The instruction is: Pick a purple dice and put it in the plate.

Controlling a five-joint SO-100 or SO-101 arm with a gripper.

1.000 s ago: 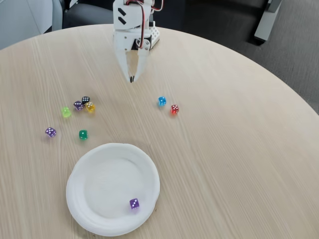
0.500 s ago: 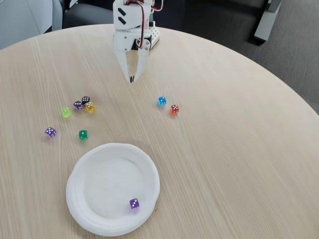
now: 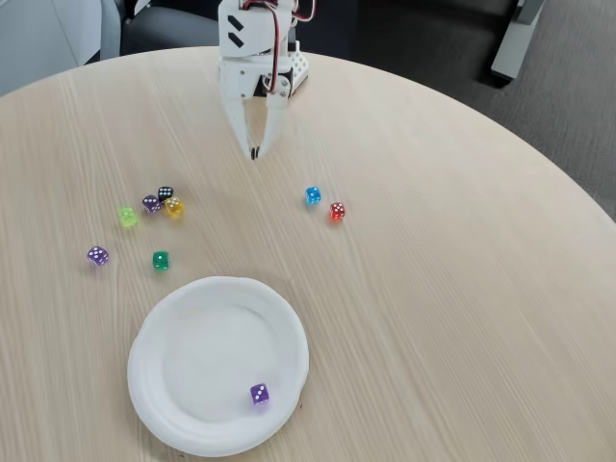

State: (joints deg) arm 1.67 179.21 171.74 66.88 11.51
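One purple dice (image 3: 259, 394) lies inside the white plate (image 3: 154, 385), near its lower right rim. Another purple dice (image 3: 97, 255) rests on the table to the plate's upper left. A duller greyish-purple die (image 3: 151, 203) sits in a small cluster further up. My gripper (image 3: 254, 152) hangs at the far side of the table, pointing down, fingers together and holding nothing, well away from all dice.
A black die (image 3: 166, 192), yellow die (image 3: 174, 206) and lime die (image 3: 128, 217) sit in the left cluster. A green die (image 3: 161, 260) lies just above the plate. A blue die (image 3: 313, 195) and red die (image 3: 337, 211) lie mid-table. The round wooden table (image 3: 462, 289) drops off at right.
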